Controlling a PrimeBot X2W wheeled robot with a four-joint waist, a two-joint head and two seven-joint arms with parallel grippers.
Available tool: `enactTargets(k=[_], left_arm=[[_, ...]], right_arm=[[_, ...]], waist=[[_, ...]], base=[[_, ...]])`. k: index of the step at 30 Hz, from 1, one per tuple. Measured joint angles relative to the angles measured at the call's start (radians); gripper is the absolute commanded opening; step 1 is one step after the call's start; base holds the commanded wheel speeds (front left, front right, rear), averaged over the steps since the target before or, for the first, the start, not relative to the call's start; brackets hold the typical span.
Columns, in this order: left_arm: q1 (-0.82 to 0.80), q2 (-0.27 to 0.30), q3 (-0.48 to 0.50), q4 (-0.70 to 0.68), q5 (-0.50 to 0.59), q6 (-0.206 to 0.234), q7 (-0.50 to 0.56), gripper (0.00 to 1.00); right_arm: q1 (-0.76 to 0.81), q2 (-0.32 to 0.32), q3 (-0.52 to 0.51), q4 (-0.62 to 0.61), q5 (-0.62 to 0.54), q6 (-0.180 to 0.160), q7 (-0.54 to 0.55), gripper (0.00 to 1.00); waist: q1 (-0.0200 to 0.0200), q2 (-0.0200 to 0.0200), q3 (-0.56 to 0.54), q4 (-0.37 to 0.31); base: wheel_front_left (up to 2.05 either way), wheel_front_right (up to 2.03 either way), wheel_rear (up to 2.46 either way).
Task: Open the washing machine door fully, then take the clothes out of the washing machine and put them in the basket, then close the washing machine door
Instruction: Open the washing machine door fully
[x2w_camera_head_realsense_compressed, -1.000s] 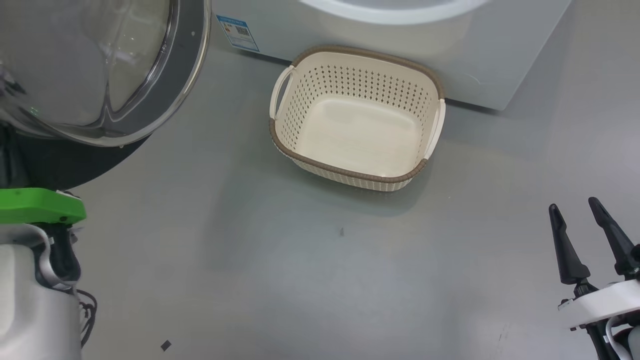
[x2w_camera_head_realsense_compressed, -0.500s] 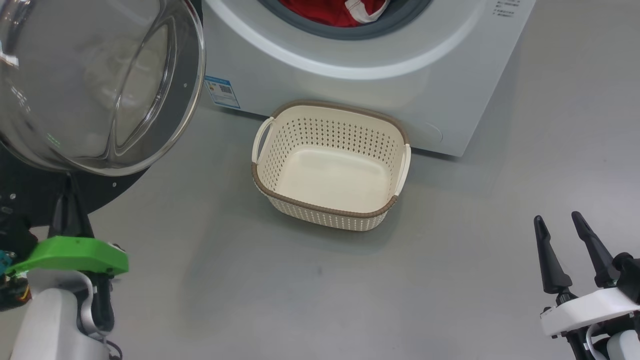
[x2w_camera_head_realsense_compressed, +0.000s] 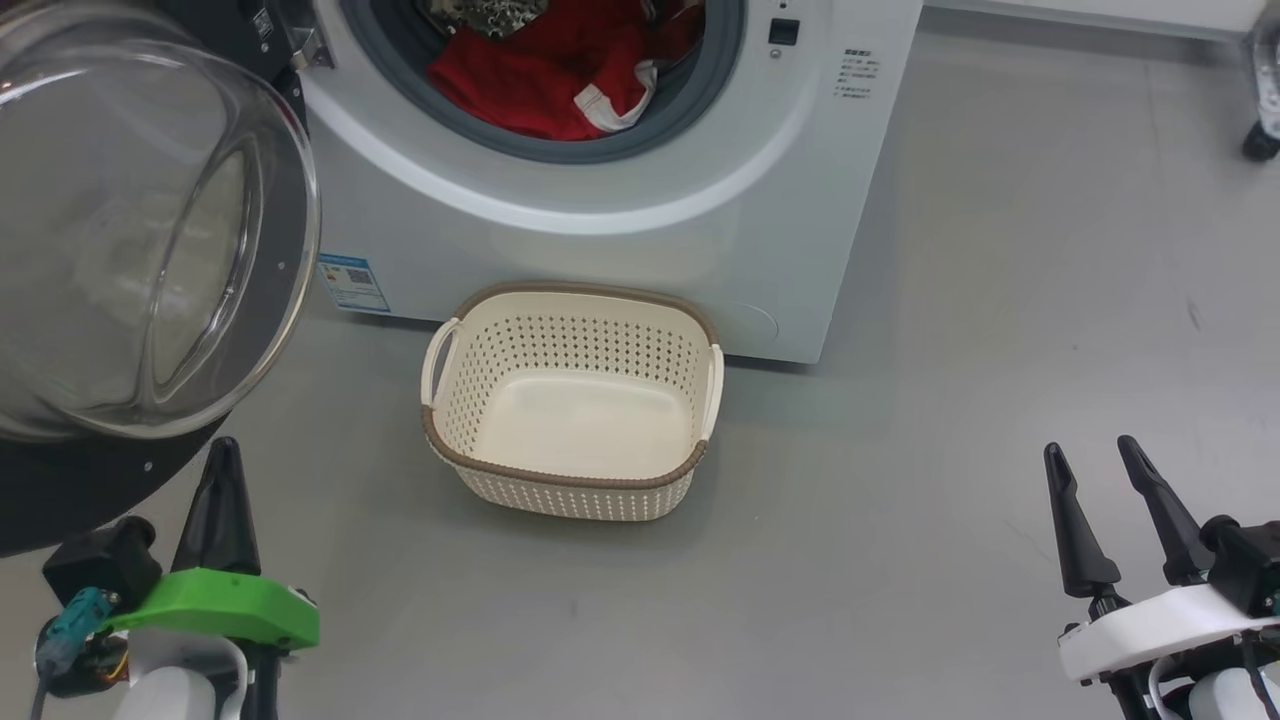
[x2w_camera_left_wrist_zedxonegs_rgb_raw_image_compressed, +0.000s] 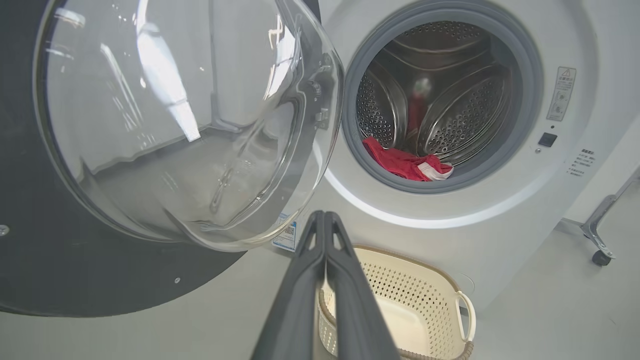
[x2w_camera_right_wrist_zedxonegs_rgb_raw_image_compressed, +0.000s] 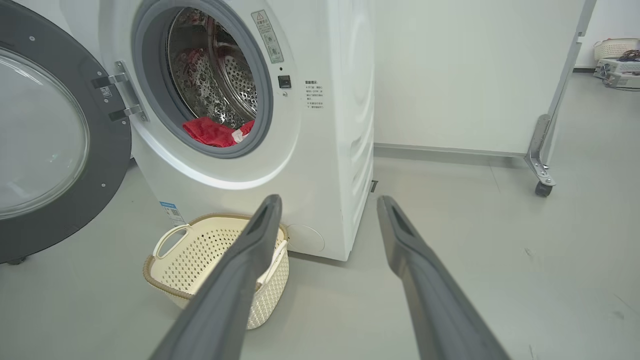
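The door stands swung wide at the upper left of the head view, glass bowl facing out and black rim clear of the opening. The first step looks done, though I cannot tell whether the door is at its full stop.

The clothes lie in the drum of the machine, a red heap with a bit of white trim against the grey seal at the top centre of the frame. The basket sits on the floor at the frame's centre, just before the machine's front and below the opening, and it holds nothing. So the unloading is not yet begun, and closing the door comes after it.

The left gripper is at the lower left, fingers pressed together with nothing between them, just below the door's rim. The right gripper is at the lower right, fingers apart and empty, well apart from basket and machine. Neither touches the clothes.

What is left, as I judge it: reach into the drum, bring the red garments down to the basket, perhaps in more than one trip, then swing the door shut.
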Motion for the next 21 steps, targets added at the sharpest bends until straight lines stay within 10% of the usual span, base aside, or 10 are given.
enactTargets(k=[21], left_arm=[[0.13,-0.049,-0.07,-0.148,0.063,-0.009,0.0,0.0]], right_arm=[[0.027,0.005,-0.024,-0.006,-0.024,-0.033,-0.001,1.0]], waist=[[0.0,0.0,-0.06,-0.138]], base=[[0.0,0.0,0.0]])
